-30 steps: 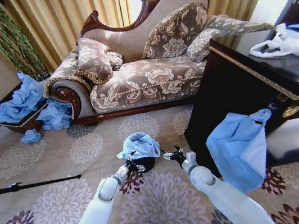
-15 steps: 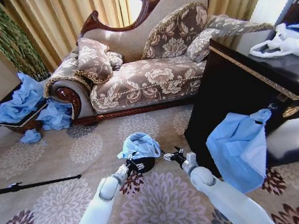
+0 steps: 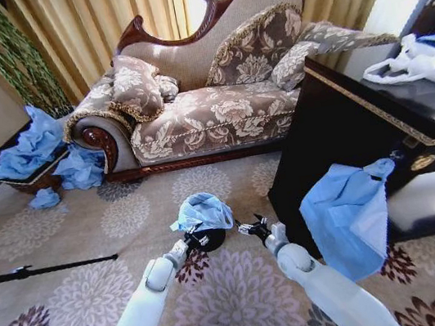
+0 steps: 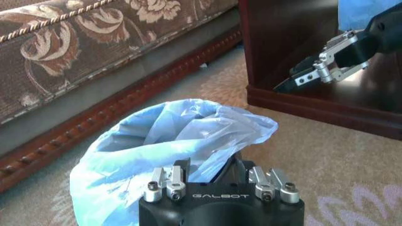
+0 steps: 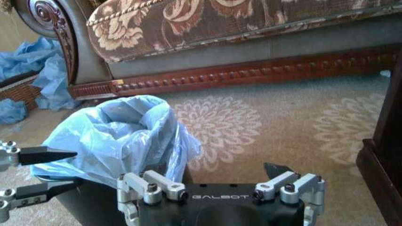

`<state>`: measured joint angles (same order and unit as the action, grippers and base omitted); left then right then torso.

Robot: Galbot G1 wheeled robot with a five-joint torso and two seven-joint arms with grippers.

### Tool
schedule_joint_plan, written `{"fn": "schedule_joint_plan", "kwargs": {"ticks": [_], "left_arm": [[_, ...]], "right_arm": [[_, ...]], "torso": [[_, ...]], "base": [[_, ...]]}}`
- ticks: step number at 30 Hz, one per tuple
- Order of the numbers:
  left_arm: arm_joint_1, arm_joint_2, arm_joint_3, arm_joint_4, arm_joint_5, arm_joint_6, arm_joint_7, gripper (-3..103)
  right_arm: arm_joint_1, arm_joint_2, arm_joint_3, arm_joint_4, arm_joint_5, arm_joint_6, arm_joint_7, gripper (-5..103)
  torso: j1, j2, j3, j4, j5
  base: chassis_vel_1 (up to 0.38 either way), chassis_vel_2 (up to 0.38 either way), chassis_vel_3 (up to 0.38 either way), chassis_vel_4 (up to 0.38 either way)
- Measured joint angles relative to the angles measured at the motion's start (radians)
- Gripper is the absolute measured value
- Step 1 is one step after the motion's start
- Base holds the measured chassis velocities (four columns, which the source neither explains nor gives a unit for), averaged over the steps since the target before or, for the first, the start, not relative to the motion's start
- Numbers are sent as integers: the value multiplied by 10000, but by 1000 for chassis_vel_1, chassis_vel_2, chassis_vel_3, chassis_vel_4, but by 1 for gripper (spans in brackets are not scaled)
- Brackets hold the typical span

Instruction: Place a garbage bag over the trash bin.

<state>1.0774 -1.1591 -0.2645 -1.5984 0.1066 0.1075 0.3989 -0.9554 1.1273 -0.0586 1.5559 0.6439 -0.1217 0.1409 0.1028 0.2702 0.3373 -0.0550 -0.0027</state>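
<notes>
The trash bin is a small black cylinder standing on the patterned carpet in front of the sofa. The light blue garbage bag sits crumpled and puffed up on top of it, covering its mouth. My left gripper is at the bin's left rim; in the right wrist view its jaws stand apart, with a fold of the garbage bag between them, above the trash bin. My right gripper hovers open just right of the bin, apart from the bag, and is empty.
A floral sofa stands behind the bin. A dark wooden cabinet is close on the right, with a larger blue bag hanging off it and white bags on top. Blue bags are piled far left. A black rod lies on the carpet.
</notes>
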Motion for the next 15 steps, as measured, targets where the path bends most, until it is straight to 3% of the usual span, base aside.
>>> {"fn": "schedule_joint_plan", "kwargs": {"ticks": [5,15], "left_arm": [[-20,-39,18,6,0,-12,0,52],[20,-54,30,2,-3,-38,6,24]], "right_arm": [[-51,-10,-15,5,-7,0,-18,100],[-54,-10,-88,10,-26,-55,-55,100]], "torso": [[0,0,0,0,0],[0,0,0,0,0]], "base": [[0,0,0,0],[0,0,0,0]]}}
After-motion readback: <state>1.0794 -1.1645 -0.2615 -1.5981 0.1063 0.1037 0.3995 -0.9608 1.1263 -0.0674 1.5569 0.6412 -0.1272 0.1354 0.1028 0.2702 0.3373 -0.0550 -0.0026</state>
